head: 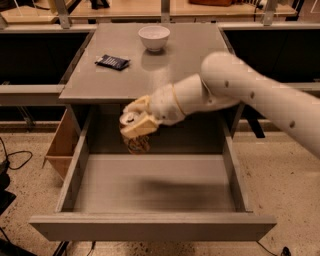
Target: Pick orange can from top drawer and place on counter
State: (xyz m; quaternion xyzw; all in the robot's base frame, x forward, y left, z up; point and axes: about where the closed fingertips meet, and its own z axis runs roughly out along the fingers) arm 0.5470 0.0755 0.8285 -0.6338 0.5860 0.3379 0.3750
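Gripper (136, 118) near frame centre, cream fingers (144, 127) pinched on the orange can (137, 144), clamped round its upper part. Can apparently tilted, silver top turned toward 10 o'clock, mottled lower body hanging out below the fingers. Can clear of the drawer floor, in the air in front of the dark opening just under the counter's front edge. White arm (260, 95) entering from 3 o'clock, crossing over the counter's right front corner and hiding it. Top drawer (150, 227) pulled open toward 6 o'clock, grey floor with a soft shadow under the arm, side walls at 9 and 3 o'clock of the can. Counter (185, 65) at 12 o'clock of the can, its front lip the nearest thing overhead. On the counter: white bowl (154, 37) at 12 o'clock near the back edge, dark blue packet (112, 61) at 11 o'clock toward the left edge, well apart from each other and from the gripper. Pale wooden tabletop (125, 9) along the top of the frame. Brown open box (62, 145) at 9 o'clock, just beside the cabinet. Black cables (10, 160) on the speckled floor at 8 o'clock.
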